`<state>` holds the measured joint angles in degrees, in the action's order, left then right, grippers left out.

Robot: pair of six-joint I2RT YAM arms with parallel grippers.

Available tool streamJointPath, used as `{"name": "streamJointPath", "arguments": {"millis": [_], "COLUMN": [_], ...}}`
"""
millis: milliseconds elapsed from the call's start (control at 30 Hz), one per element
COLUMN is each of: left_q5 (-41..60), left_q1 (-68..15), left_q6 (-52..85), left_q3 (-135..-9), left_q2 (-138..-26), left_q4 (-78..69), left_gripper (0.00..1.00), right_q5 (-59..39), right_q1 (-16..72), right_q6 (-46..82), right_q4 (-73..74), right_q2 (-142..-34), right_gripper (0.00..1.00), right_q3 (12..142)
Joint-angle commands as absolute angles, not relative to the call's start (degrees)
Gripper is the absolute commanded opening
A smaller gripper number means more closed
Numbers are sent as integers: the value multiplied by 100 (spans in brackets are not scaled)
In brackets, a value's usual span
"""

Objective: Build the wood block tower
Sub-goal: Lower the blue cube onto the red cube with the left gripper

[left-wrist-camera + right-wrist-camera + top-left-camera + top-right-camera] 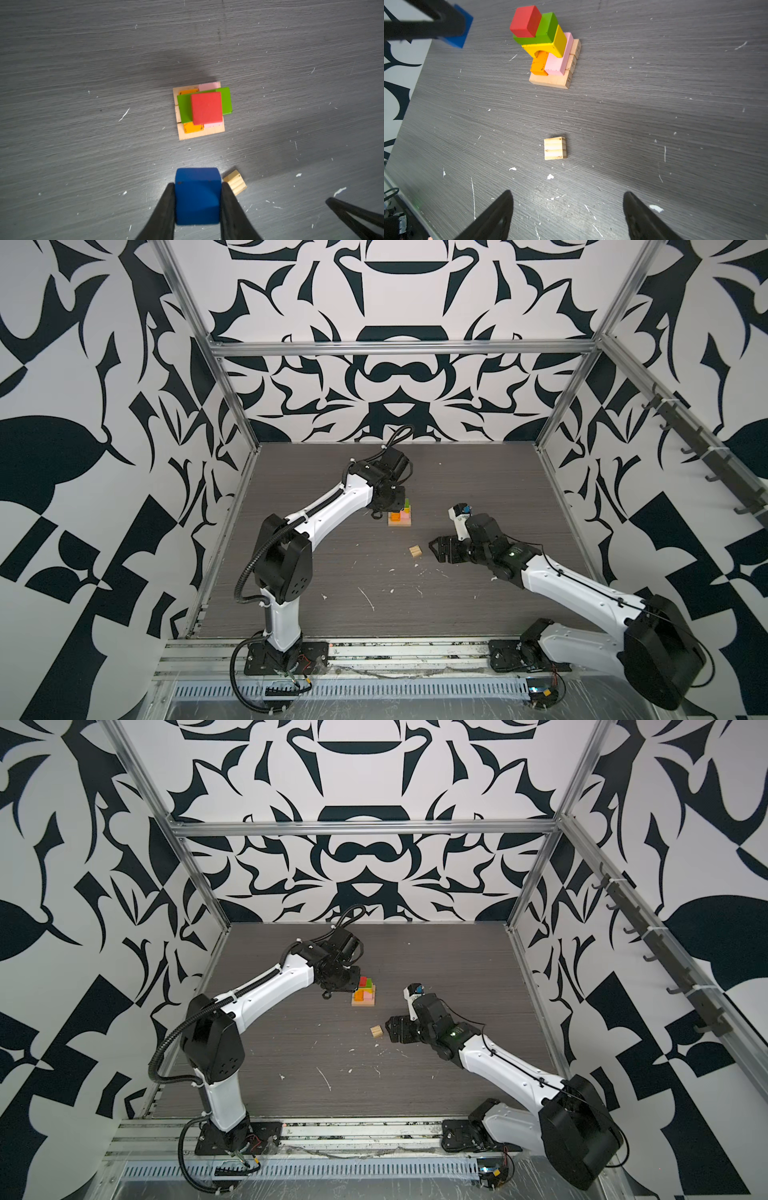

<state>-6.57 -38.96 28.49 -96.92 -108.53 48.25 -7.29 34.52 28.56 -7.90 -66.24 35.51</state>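
Observation:
The tower (400, 517) (363, 995) stands mid-table: a tan bar base (550, 81), orange (539, 64) and pink (557, 62) blocks, yellow (559, 42) and green (548, 29) blocks, and a red square (206, 108) on top. My left gripper (198, 185) is shut on a blue square (197, 195) (462, 35) and hangs in the air beside the tower's top. A plain cube (415, 551) (555, 148) lies on the table. My right gripper (568, 192) (434, 549) is open and empty, just right of that cube.
The dark wood-grain table (332, 572) carries white scuffs and flecks. Patterned walls and metal frame posts (232, 406) enclose it on three sides. The right gripper's fingers (353, 216) show at the edge of the left wrist view.

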Motion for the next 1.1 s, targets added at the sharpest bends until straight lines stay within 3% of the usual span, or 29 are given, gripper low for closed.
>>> {"name": "streamJointPath", "arguments": {"millis": [0, 367, 1067], "left_q5": [-633, -773, -751], "left_q1": [-3867, -3858, -3764], "left_q6": [2743, 2637, 2606], "left_q3": [-10033, -10963, -11617], "left_q2": [-11116, -11738, -12368], "left_q4": [5211, 5561, 5632], "left_gripper": [18, 21, 23], "right_q5": [-721, -659, -629], "right_q1": [3459, 3466, 3467], "right_q6": [2760, 2765, 2716], "right_q4": [-869, -920, -977], "right_q2": [-6470, -6338, -6311], "right_gripper": [87, 87, 87], "right_q3": [3753, 3715, 3680]}}
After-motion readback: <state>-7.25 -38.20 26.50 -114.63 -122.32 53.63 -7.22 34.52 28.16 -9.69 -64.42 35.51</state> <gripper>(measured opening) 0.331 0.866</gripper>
